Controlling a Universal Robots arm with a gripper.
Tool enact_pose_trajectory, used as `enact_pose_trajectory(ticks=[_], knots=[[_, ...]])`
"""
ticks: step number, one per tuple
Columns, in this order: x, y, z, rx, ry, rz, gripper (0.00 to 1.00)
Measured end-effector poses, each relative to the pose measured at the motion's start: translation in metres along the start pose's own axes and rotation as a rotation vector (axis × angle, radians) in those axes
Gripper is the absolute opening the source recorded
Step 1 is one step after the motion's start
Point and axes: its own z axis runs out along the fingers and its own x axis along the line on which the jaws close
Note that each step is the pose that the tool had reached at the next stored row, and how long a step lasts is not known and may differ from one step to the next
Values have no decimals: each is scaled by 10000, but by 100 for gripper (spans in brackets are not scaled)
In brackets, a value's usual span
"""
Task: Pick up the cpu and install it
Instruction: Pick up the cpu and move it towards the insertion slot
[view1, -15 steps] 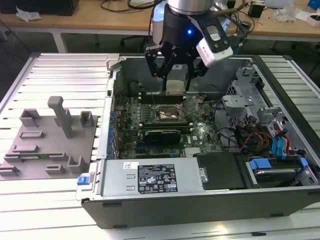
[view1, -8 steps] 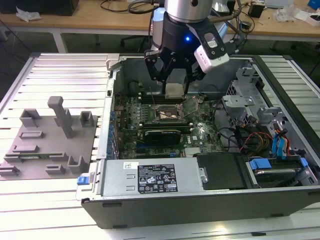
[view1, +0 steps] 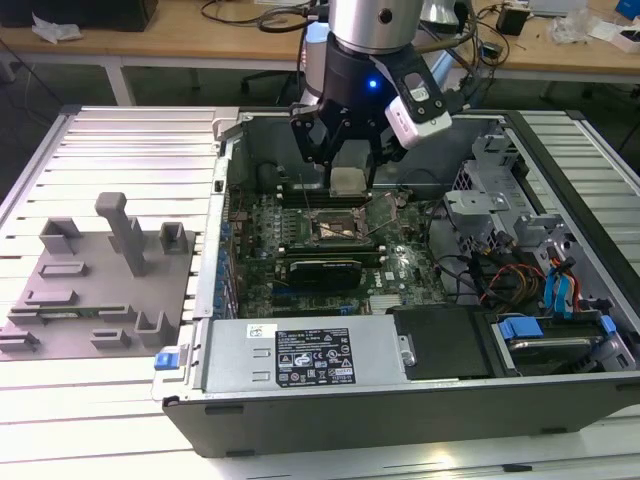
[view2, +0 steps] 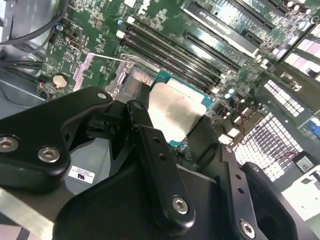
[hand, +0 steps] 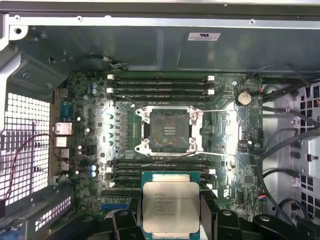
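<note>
CPU (hand: 171, 207) aloft over the open computer case (view1: 300, 415): my gripper (view1: 347, 172) pinches the silvery chip by two opposite edges, fingers pressed against it, carrying it flat with the metal top up. I see it hanging above the green motherboard (view1: 400, 265), near the open socket (view1: 335, 225), whose dark centre lies bare inside its metal frame. At the exterior view's left, well apart from the case, the grey plastic tray (view1: 100, 290) sits on the slatted surface (view1: 120, 150).
</note>
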Motion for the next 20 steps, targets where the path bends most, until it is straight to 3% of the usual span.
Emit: enact_pose_trajectory(ticks=[7, 10, 15, 20], knots=[[-12, 86, 73, -12, 22, -168, 55], [-30, 203, 136, -13, 55, -357, 55], [-71, 252, 177, -15, 70, -361, 55], [-137, 295, 252, -16, 134, -359, 55]])
